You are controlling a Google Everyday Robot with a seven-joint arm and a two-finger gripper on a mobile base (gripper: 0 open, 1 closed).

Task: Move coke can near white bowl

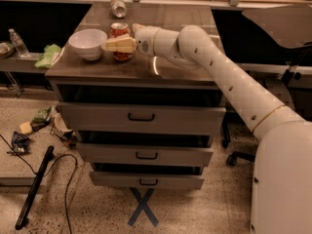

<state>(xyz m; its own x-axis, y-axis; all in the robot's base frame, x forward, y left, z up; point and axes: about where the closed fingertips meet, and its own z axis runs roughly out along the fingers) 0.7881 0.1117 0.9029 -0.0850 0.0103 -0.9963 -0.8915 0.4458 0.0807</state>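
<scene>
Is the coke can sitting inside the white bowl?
No, the coke can is beside the white bowl, not gripped by the tool.

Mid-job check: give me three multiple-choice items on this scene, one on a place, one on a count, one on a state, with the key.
1. Where is the small red Coca-Cola can relative to the glossy round white bowl?
A) inside it
B) just right of it in the camera view
C) on the floor

2. How many drawer handles show on the metal cabinet front?
A) one
B) three
C) five

3. What is the two-finger gripper doing?
A) hanging open over the bowl
B) resting on the floor
C) open around the can, over the countertop beside the bowl

Key:
1 B, the can is outside the bowl, at its right.
2 B, there is one handle on each of three drawers.
3 C, its pale fingers reach across the can's front.
</scene>
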